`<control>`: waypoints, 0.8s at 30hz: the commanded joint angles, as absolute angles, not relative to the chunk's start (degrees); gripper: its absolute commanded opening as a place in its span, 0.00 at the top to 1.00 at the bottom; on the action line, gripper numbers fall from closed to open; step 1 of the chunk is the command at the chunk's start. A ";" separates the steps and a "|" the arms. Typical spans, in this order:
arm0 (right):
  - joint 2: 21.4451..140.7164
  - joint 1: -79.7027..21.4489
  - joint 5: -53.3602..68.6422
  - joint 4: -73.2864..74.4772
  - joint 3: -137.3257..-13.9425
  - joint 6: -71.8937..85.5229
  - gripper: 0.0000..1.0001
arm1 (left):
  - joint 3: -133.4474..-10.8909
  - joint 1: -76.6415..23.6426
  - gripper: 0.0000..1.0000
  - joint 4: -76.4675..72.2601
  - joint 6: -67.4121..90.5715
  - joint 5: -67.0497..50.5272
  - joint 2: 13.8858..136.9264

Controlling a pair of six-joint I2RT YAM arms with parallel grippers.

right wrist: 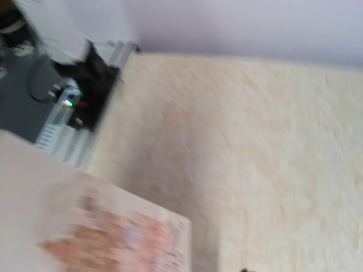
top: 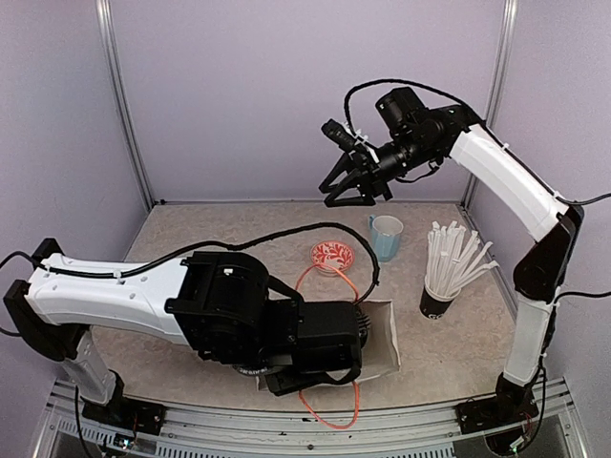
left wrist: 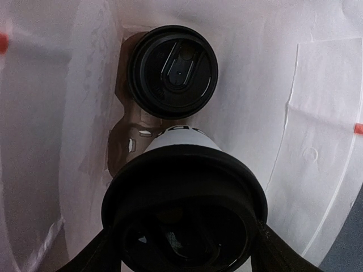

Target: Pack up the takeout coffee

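1. takeout coffee, count two: white paper cups, black-lidded, both inside the white paper bag [top: 384, 336]. the far cup [left wrist: 173, 71] is seated in a brown cardboard carrier [left wrist: 122, 144]; the near cup [left wrist: 181, 143] is just beside it.
2. left gripper [left wrist: 184, 249]: fingers clamped on the near cup at its lid [left wrist: 181, 173].
3. right gripper [top: 351, 198]: raised well apart, fingers spread, empty.
4. handling, judged: light, thin-walled, crushable, likely to spill if tipped. hold at the stiff rim and keep upright.
5. others, one each: blue mug [top: 387, 236], cup of straws [top: 441, 291], red dish [top: 332, 255].

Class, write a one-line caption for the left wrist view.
One lidded white cup held above the cardboard carrier, a second lidded cup seated in it, inside a white bag.
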State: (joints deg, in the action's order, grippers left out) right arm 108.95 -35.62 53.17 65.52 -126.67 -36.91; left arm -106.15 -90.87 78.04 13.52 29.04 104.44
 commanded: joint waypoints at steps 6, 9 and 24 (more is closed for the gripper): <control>121.44 -36.03 45.20 61.99 -128.55 -33.70 0.63 | -107.79 -93.90 0.43 78.27 14.11 32.92 108.57; 122.07 -37.31 42.27 59.04 -125.47 -33.53 0.64 | -108.50 -94.58 0.43 78.25 14.35 34.53 109.43; 126.22 -41.62 38.82 55.38 -121.11 -34.62 0.64 | -106.60 -95.37 0.44 78.24 14.59 37.04 107.39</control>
